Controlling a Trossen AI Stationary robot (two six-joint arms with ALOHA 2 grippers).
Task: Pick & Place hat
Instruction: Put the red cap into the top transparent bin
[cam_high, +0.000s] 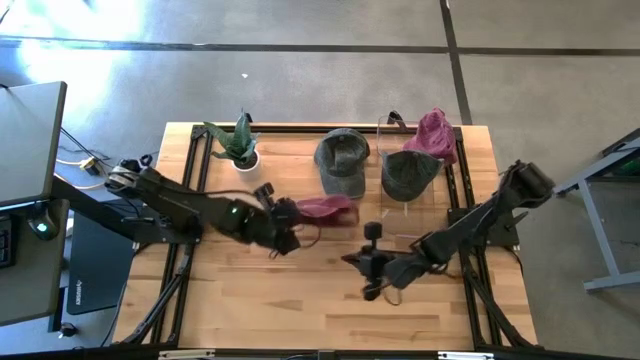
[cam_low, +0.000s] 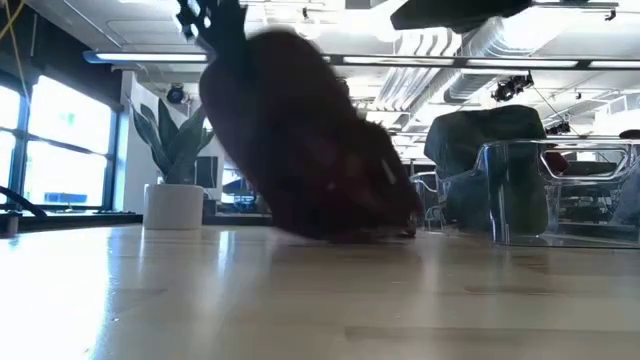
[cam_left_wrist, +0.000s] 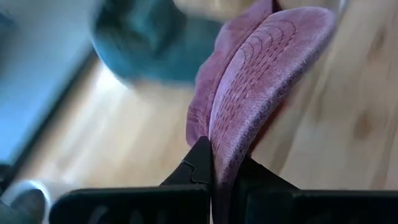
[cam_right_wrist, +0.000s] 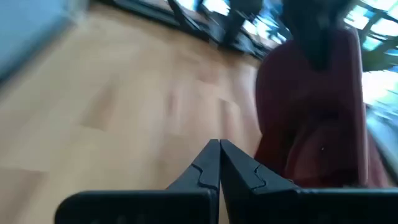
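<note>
A maroon-pink cap (cam_high: 327, 208) is at the table's middle, held by my left gripper (cam_high: 287, 226), which reaches in from the left and is shut on it. The left wrist view shows its stitched brim (cam_left_wrist: 261, 81) rising from between the fingers. In the low view the cap and gripper are one dark blurred mass (cam_low: 305, 150). My right gripper (cam_high: 366, 266) is in motion, shut, toward the near edge and right of the cap, touching nothing; its closed fingertips (cam_right_wrist: 219, 148) hover over bare wood, with the cap (cam_right_wrist: 311, 106) beyond them. My left gripper pinches the cap's stitched brim at its edge (cam_left_wrist: 225, 146) between its two fingers (cam_left_wrist: 200, 160). It comes at a slant from the table's left. The cap stretches away from the fingers toward the right, tilted. I cannot tell whether its lower end (cam_low: 385, 228) rests on the table.
A grey-green cap (cam_high: 342, 162) lies toward the far edge. A dark green cap (cam_high: 408, 172) sits on a clear stand (cam_low: 560, 195), with a pink cap (cam_high: 436, 132) behind it. A potted plant (cam_high: 238, 146) stands far left. Bare wood (cam_high: 280, 300) spans the near half.
</note>
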